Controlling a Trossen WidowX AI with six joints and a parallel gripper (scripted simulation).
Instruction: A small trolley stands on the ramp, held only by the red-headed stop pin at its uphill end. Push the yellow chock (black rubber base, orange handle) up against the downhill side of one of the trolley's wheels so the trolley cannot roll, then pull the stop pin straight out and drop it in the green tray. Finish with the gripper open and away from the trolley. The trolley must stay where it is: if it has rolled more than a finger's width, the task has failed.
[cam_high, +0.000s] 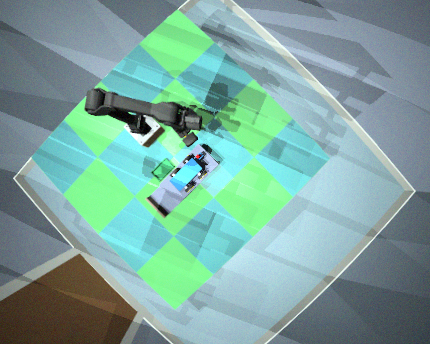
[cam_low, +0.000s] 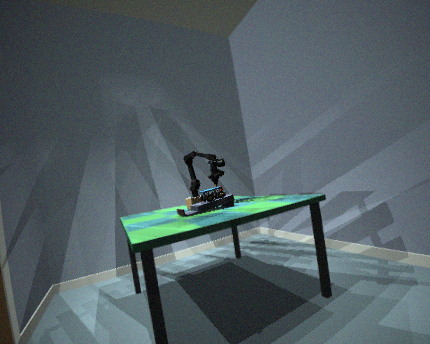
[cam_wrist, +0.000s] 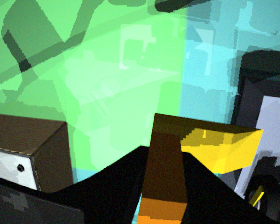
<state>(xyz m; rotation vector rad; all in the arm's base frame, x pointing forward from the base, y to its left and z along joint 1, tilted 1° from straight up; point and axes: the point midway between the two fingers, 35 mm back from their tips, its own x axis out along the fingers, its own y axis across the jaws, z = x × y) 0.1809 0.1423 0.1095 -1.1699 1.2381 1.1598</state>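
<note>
The blue trolley (cam_high: 187, 174) (cam_low: 211, 193) stands on the grey ramp (cam_high: 167, 197) (cam_wrist: 270, 115). One dark wheel of it shows at the wrist view's lower right edge. The red-headed stop pin (cam_high: 199, 156) is at the trolley's uphill end. My gripper (cam_high: 189, 138) (cam_low: 216, 181) (cam_wrist: 163, 157) is shut on the chock's handle, raised beside the ramp's uphill end on the arm-base side. The chock's yellow body (cam_wrist: 220, 152) sticks out right of the fingers; its orange handle (cam_wrist: 162, 210) is between them. The chock's black base is not clearly visible. The green tray (cam_high: 159, 165) lies beside the ramp.
The arm's base block (cam_high: 145, 131) (cam_low: 191, 202) (cam_wrist: 52, 150) stands on the table on the tray's side of the ramp. The ramp's low end has a dark edge (cam_high: 157, 206). The arm arches from the base over to the ramp's uphill end.
</note>
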